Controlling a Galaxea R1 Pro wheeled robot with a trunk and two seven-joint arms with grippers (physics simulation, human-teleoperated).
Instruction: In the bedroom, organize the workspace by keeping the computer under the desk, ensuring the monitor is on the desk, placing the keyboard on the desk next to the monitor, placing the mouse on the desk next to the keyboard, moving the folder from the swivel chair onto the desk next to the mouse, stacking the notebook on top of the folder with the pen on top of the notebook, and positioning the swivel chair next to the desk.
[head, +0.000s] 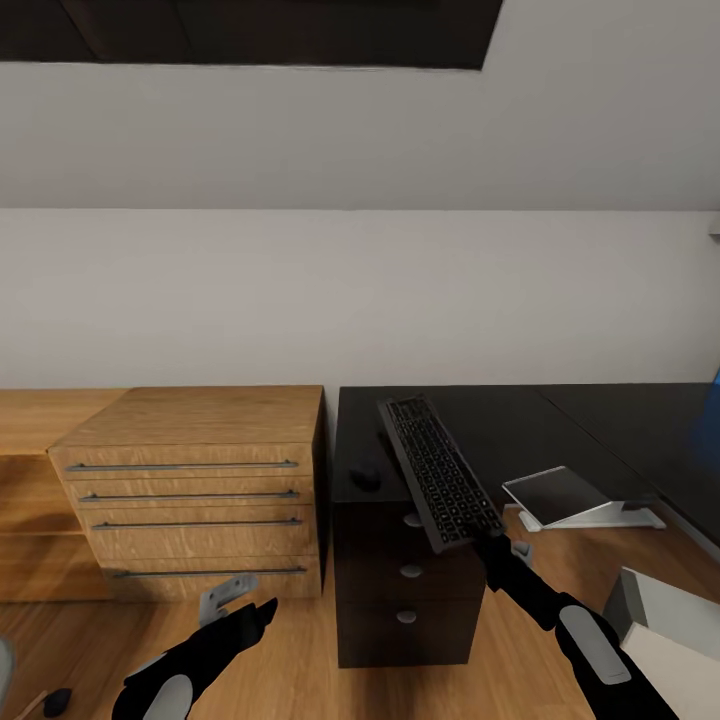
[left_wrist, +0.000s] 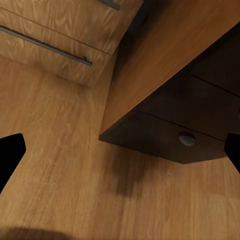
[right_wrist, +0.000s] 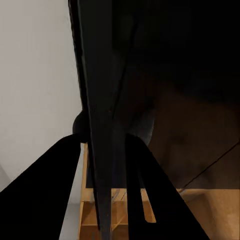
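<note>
Left arm (head: 195, 665): I see a black shell with a pale grey oval panel.
Right arm (head: 585, 640): same black casing, grey oval inset.
Fingers (left_wrist: 9, 157): flat, matte black.

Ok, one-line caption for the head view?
Right gripper holds the keyboard tilted above the black desk, mouse on its corner; left gripper open over the floor.

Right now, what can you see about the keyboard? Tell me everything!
The keyboard is slim and dark grey with rows of black keys. It looks like plastic. It is lifted and tilted, its far end over the black desk and its near end pinched in the right gripper. In the right wrist view it shows edge-on between the two fingers. A small black mouse lies on the desk beside it.
</note>
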